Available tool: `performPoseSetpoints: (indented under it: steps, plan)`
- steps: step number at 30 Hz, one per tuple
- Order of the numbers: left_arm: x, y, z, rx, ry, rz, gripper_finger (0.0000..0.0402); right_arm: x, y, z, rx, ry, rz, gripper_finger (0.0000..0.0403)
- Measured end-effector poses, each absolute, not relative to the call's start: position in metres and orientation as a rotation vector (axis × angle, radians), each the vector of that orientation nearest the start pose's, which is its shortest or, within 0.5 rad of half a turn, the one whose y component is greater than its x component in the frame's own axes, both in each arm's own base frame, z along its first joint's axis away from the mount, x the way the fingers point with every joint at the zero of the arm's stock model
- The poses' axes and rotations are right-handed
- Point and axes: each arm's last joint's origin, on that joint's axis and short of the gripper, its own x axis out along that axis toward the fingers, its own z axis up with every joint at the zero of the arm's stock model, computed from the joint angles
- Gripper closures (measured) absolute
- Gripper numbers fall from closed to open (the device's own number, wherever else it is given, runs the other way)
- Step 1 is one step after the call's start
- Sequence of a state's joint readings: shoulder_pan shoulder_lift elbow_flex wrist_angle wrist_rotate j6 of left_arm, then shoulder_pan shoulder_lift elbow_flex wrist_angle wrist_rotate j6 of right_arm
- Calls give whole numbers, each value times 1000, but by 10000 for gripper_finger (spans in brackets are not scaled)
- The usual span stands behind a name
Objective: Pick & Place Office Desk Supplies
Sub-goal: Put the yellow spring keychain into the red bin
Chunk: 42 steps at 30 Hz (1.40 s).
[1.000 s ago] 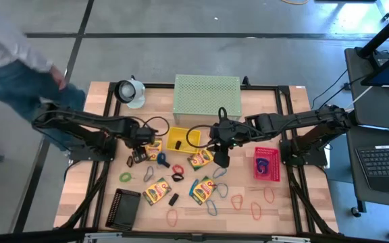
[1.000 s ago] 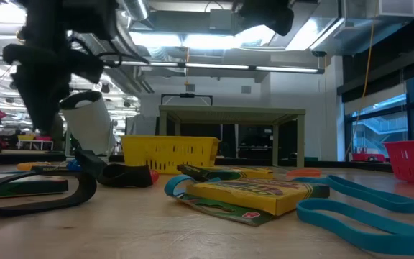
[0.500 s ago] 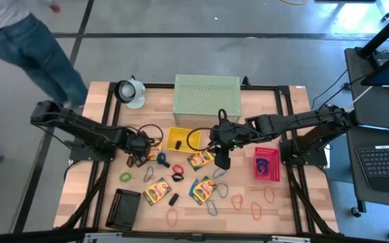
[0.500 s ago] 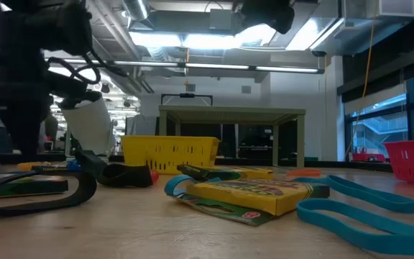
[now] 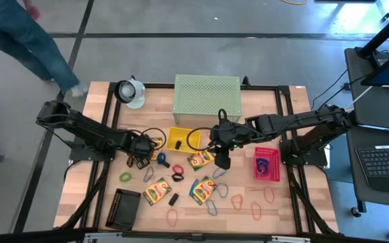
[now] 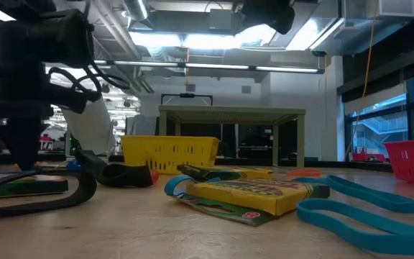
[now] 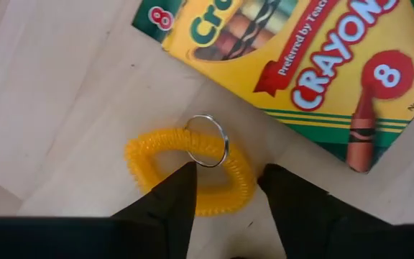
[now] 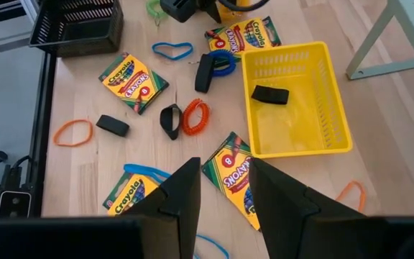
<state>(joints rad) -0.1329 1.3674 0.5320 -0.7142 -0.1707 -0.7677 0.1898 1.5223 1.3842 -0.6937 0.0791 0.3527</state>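
Taking the yellow mesh tray [image 5: 179, 138] as the landmark: four crayon boxes lie on the bench [image 5: 100, 189]. One [image 5: 154, 150] sits just beside the tray toward the left arm, one [image 5: 200, 159] just off its near corner toward the right arm, and two more, [image 5: 157, 192] and [image 5: 202, 190], lie nearer the front edge. A small black clip [image 8: 270, 94] lies inside the tray, and at least two other dark clips [image 8: 112, 126] lie on the wood in front of it. Thin loops in blue [image 8: 172, 50], orange [image 8: 73, 132], green [image 5: 125, 177] and red [image 5: 237, 201] are scattered in front of the tray; too many overlap for an exact count.

The left pincer [image 7: 225, 188] is down at the bench beside the tray, next to the nearest crayon box. Its fingers [image 7: 171, 198] stand apart astride a yellow coil loop [image 7: 185, 169] with a metal ring [image 7: 207, 141]; no squeeze on the coil is visible yet.

The right pincer [image 8: 221, 194] hangs above the crayon box at the tray's near corner, fingers apart, holding nothing.

A pale green mesh shelf [image 5: 206, 96] stands behind the tray, a pink tray [image 5: 267, 165] well to its right, and a black tray [image 5: 123, 208] by the front left corner. A person's legs [image 5: 26, 40] show on the floor beyond the bench.
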Motion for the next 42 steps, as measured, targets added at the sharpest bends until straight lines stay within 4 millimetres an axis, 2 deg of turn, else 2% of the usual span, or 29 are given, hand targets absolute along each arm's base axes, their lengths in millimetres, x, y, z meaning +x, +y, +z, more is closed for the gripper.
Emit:
performPoseSetpoints:
  steps: [4, 9, 11, 16, 22, 25, 28, 36, 42]
  plan:
    - [177, -19, 117, -377, 1475, 608, 283, 318, 59, 321, 222, 832, -42, 282]
    - [178, -20, 116, -395, 1480, 600, 367, 318, 59, 321, 222, 834, -43, 282]
    - [177, -20, 117, -408, 1483, 591, 388, 318, 59, 321, 221, 834, -43, 282]
    - [176, -21, 124, -437, 1503, 544, 396, 318, 59, 321, 219, 835, -42, 282]
    - [173, -20, 148, -492, 1485, 515, 398, 317, 59, 320, 216, 849, -44, 282]
    - [175, -18, 165, -547, 1381, 509, 399, 314, 58, 321, 214, 857, -46, 282]
    - [165, -15, 176, -564, 1359, 543, 399, 309, 57, 328, 207, 836, -38, 282]
    - [156, -13, 207, -708, 1105, 496, 400, 292, 53, 356, 190, 696, -12, 282]
    - [168, -14, 239, -829, 729, 315, 400, 296, 56, 376, 164, 519, 111, 282]
